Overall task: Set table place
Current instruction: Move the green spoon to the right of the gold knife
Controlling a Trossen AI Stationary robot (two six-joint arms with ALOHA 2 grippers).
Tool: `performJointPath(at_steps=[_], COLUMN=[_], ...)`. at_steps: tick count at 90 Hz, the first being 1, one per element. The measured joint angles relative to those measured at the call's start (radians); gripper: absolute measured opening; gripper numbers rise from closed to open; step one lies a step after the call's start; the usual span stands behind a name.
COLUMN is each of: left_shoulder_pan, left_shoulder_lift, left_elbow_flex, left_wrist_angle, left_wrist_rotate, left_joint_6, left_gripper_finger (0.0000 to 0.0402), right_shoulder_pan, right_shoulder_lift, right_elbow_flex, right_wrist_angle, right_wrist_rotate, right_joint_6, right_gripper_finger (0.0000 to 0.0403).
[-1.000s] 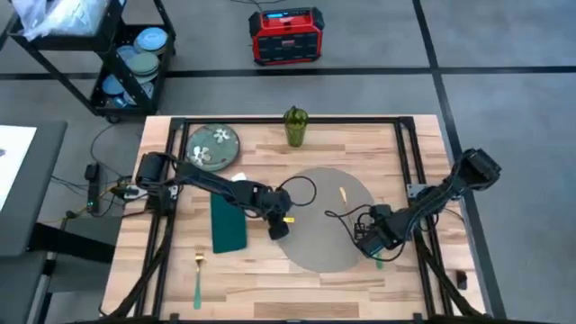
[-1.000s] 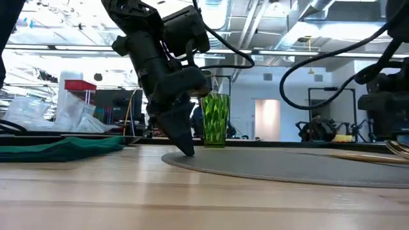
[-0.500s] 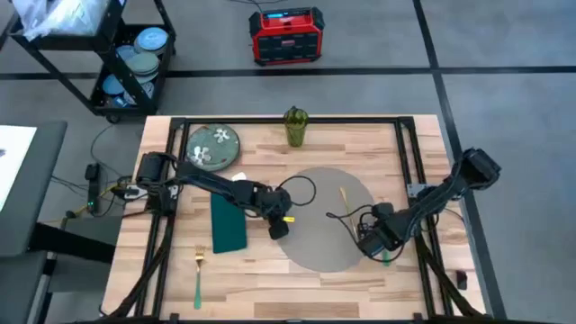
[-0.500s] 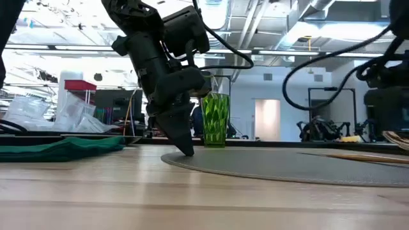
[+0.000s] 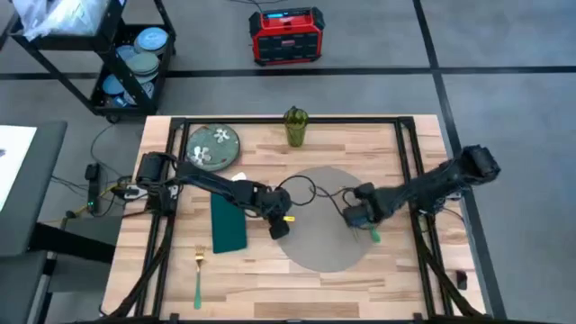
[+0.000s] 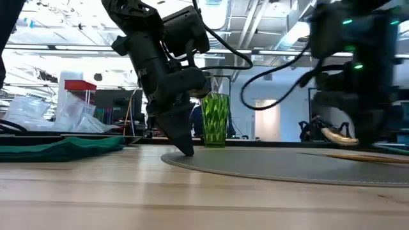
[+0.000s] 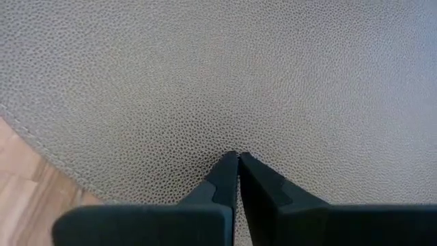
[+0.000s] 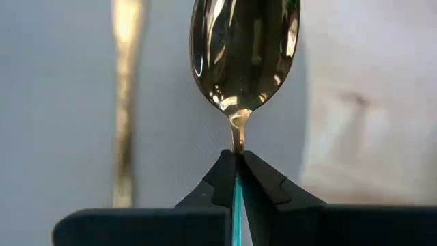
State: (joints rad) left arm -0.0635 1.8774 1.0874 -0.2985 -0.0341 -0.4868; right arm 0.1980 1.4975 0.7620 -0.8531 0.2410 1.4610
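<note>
The round grey placemat (image 5: 324,236) lies flat on the wooden table (image 5: 261,279). My left gripper (image 5: 279,227) is shut, its tips down on the mat just inside the mat's left edge (image 7: 237,158). My right gripper (image 5: 358,218) is over the mat's right part, shut on a spoon with a gold bowl (image 8: 242,48) and a teal handle (image 5: 373,236). A thin gold utensil (image 5: 343,193) lies on the mat beside the spoon. My left gripper presses its shut fingertips (image 7: 225,171) down on the placemat's top close to its left rim (image 7: 61,160), slanting down from the table's left. The mat lies flat under them. My right gripper pinches the spoon's neck (image 8: 237,147), where gold bowl meets teal handle, between its two fingers. The handle runs back between the fingers. In the low view the bowl (image 6: 335,135) hangs clear above the mat.
A green glass (image 5: 295,126) stands at the far edge, a green floral plate (image 5: 213,147) at the far left. A teal napkin (image 5: 227,223) lies left of the mat, a fork (image 5: 198,270) near the front left. Black rails run along the table's sides.
My right gripper has carried the spoon from the mat's near right rim toward the table's left and far edges, over the mat, lifting it higher. It stays shut on the spoon.
</note>
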Motion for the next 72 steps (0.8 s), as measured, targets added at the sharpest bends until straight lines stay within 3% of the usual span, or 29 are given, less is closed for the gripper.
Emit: performJointPath(at_steps=[24,72], left_shoulder_pan=[0.000,0.000], left_shoulder_lift=[0.000,0.001], left_elbow_flex=[0.000,0.000], left_wrist_angle=[0.000,0.003], left_wrist_rotate=[0.000,-0.050], left_joint_6=[-0.024,-0.101], left_gripper_finger=[0.0000,0.0000], right_shoulder_pan=[-0.141,-0.138], right_shoulder_lift=[0.000,-0.001], right_elbow_flex=[0.000,0.001], right_wrist_angle=[0.051,0.053], right_wrist_rotate=[0.019,-0.015], right_joint_6=[-0.178,-0.181], right_gripper_finger=[0.0000,0.0000])
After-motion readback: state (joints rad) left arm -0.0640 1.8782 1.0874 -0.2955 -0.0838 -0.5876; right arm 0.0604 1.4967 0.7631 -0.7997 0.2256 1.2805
